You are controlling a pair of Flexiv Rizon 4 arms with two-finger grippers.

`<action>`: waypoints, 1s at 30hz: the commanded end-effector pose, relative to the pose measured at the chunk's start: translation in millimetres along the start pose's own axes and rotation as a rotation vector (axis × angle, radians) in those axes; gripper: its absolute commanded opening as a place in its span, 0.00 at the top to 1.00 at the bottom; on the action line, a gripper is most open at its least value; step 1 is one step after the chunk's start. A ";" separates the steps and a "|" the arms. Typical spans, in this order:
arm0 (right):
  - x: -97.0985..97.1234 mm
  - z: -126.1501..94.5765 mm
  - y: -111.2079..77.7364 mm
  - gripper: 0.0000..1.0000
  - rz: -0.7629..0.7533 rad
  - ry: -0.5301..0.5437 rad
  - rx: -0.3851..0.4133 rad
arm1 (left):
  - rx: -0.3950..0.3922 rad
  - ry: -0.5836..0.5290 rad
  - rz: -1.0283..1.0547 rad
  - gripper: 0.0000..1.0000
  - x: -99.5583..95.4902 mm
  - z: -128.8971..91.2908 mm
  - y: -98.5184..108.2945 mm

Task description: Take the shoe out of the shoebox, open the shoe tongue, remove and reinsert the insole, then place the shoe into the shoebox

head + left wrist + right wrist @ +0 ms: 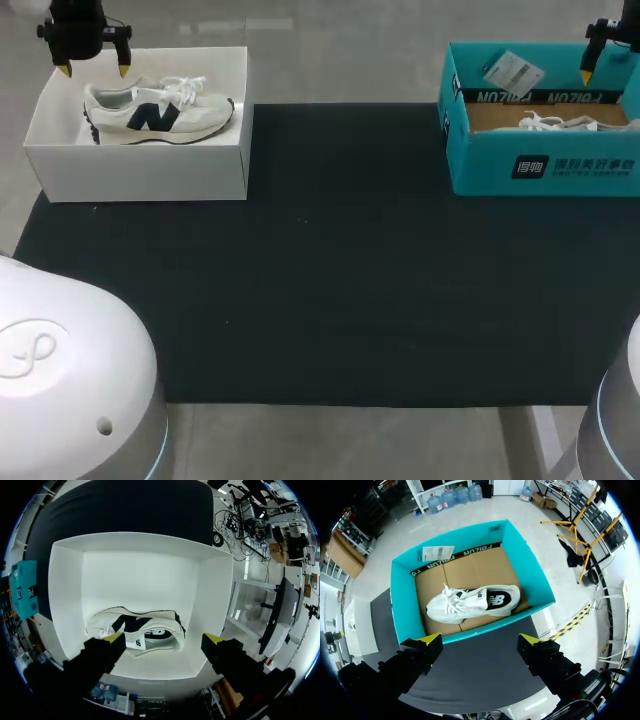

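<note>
Tag and lettering on teal shoebox

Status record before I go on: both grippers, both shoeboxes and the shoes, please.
left gripper: open, empty, above the white shoebox
right gripper: open, empty, above the teal shoebox
white shoebox: holds a cream sneaker lying on its side
teal shoebox: holds a white sneaker on its cardboard floor
black mat: both boxes at its far corners
progress: no shoe taken out yet

bright, even light from above, with soft, faint shadows.
</note>
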State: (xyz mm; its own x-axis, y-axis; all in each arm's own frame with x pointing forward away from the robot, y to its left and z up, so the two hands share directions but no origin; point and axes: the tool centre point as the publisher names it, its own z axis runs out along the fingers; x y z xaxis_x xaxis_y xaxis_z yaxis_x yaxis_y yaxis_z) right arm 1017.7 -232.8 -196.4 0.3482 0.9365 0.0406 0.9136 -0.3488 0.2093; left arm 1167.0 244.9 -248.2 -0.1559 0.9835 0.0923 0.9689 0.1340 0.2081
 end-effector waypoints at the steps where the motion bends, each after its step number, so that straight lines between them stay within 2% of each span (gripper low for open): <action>1: -0.2 0.3 -0.6 0.00 0.001 0.001 -0.002 | 0.037 0.037 -0.016 0.00 4.4 24.7 36.7; 7: -0.2 0.3 -0.6 0.00 0.001 0.001 -0.002 | 0.077 0.035 -0.044 0.00 9.3 47.9 56.9; 9: -0.2 0.3 -0.6 0.00 0.001 0.001 -0.002 | 0.122 -0.001 -0.044 0.07 10.4 51.8 62.3; 10: -0.2 0.3 -0.6 0.00 0.001 0.001 -0.002 | 0.123 -0.008 -0.041 0.15 11.4 53.0 64.6; 12: -0.2 0.3 -0.6 0.00 0.001 0.001 -0.002 | 0.144 -0.023 -0.030 0.22 13.4 55.2 68.0; 14: -0.2 0.3 -0.6 0.00 0.001 0.001 -0.002 | 0.164 -0.027 -0.007 0.23 15.5 56.4 69.6; 16: -0.2 0.3 -0.6 0.00 0.001 0.001 -0.002 | 0.168 -0.021 0.011 0.33 18.2 57.6 71.3; 21: -0.2 0.3 -0.6 0.00 0.001 0.001 -0.002 | 0.194 -0.020 0.063 0.32 22.0 59.9 67.7; 22: -0.2 0.3 -0.6 0.00 0.001 0.001 -0.002 | 0.194 -0.021 0.064 0.44 22.7 60.3 66.6; 25: -0.2 0.3 -0.6 0.00 0.001 0.001 -0.002 | 0.212 -0.031 0.083 0.60 26.7 64.5 62.4; 27: -0.2 0.3 -0.6 0.00 0.001 0.001 -0.002 | 0.230 -0.037 0.103 0.66 29.6 67.1 58.7; 30: -0.2 0.3 -0.6 0.00 0.001 0.001 -0.002 | 0.241 -0.040 0.115 0.66 34.2 71.0 53.8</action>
State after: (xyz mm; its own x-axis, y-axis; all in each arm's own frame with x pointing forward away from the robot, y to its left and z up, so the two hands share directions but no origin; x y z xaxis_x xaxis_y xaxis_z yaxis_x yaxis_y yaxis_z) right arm 1017.7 -232.9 -196.5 0.3483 0.9365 0.0406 0.9135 -0.3488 0.2092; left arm 1221.2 287.9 -299.2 -0.0517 0.9962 0.0706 0.9982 0.0493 0.0353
